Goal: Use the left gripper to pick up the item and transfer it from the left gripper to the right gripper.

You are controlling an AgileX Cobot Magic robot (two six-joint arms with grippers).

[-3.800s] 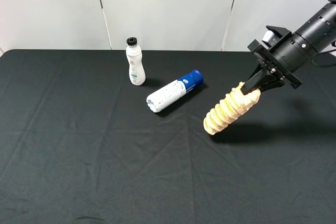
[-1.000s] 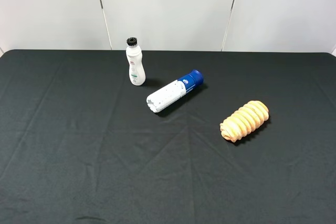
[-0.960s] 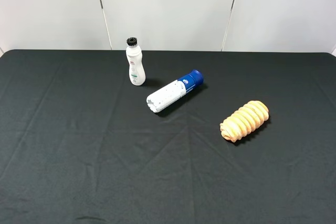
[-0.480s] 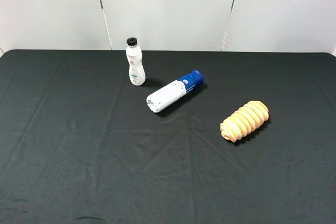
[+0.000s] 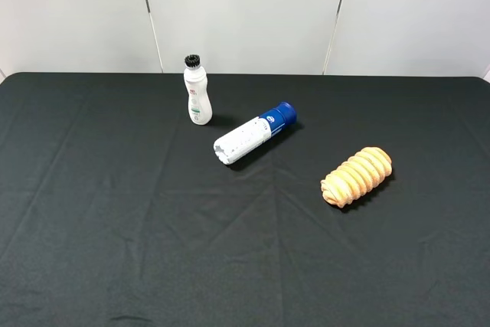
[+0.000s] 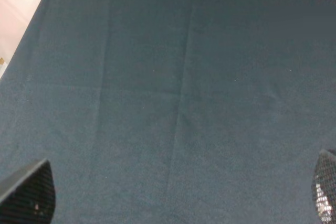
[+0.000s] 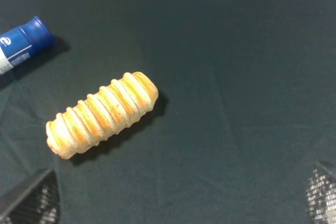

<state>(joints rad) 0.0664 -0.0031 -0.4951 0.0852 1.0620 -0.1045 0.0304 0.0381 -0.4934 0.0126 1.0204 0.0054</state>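
The loaf (image 5: 357, 176) lies on the black tabletop (image 5: 115, 250) toward its right edge, long axis slanting from near-left to far-right. It sits ahead of the right pincer (image 7: 184, 195), whose tips stand spread, and well away from the left pincer (image 6: 178, 195), also spread, over bare cloth. It is golden-tan, ridged in segments, oblong, with rounded ends.

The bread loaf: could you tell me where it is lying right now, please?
In the exterior high view the bread loaf lies flat on the black tablecloth, right of centre, apart from the toppled blue-capped bottle to its left.
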